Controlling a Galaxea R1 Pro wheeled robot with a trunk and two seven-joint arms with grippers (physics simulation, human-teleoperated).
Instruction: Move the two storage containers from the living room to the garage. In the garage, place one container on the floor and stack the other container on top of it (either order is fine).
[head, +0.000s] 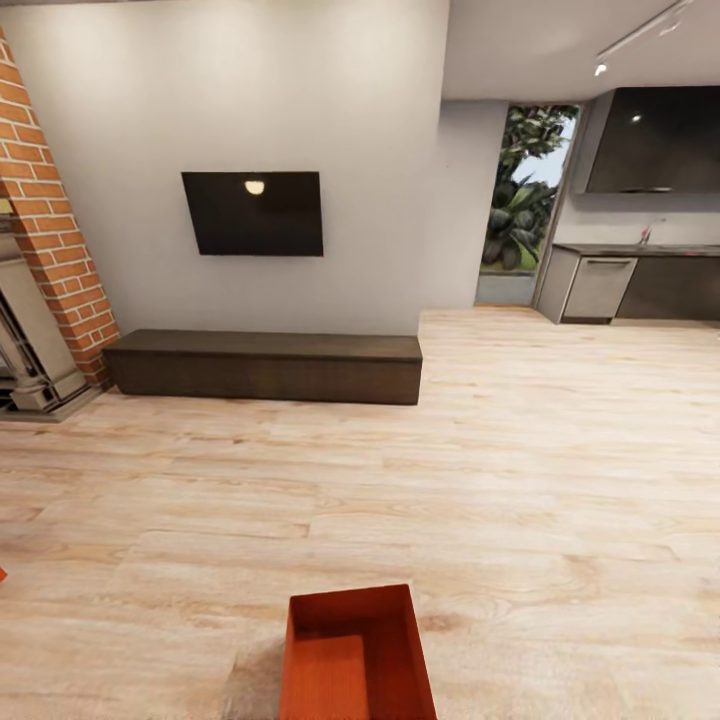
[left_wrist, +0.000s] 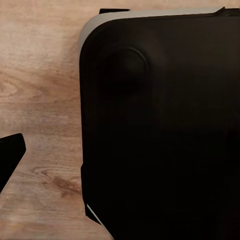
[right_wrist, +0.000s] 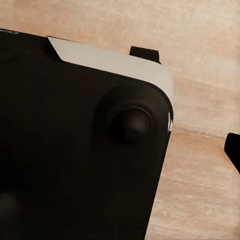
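I am in the living room, on light wood planks. One orange-red storage container sits open-topped on the planks just in front of me, at the lower middle of the head view. A tiny orange-red sliver at the left edge may be the other container, but I cannot tell. One dark fingertip of my left gripper shows in the left wrist view over bare wood. One dark fingertip of my right gripper shows likewise in the right wrist view. Neither holds anything that I can see. The garage is out of view.
A long dark low cabinet stands against the wall under a black screen. A red brick fireplace is at the left. A kitchen counter and a glazed opening lie far right. My black base shows in both wrist views.
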